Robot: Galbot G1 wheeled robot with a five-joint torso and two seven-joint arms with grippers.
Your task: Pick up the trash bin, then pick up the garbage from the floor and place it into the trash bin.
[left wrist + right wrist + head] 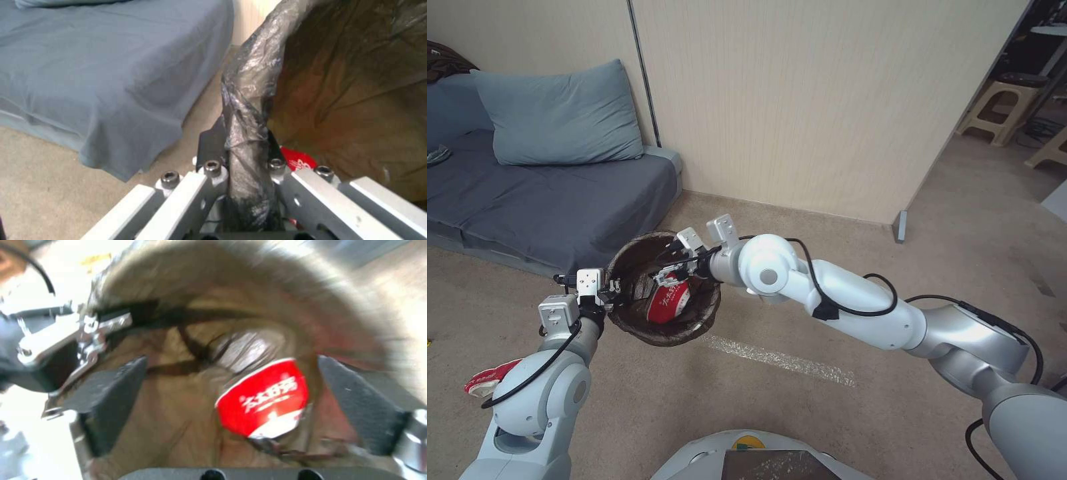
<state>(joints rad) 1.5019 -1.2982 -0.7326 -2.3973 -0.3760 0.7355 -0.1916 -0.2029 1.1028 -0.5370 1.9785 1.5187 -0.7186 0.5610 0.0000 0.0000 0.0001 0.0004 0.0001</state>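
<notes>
Your left gripper [606, 293] is clamped on the bag-covered rim of the trash bin [694, 330], holding it off the floor just in front of the sofa [547, 207], so keep that hold steady and the mouth of the bin tilted toward the right arm. Your right gripper [684, 263] hangs over the opening with its pads [111, 400] spread apart, and the crushed red-and-white cup [668, 301] lies loose inside on the dark liner, between the pads but not touching either. The drop looks done, so lift the right gripper straight up and clear the rim without snagging the liner folds. One more red-and-white piece of garbage [490, 380] lies on the floor beside your left arm; that seems the next target.
</notes>
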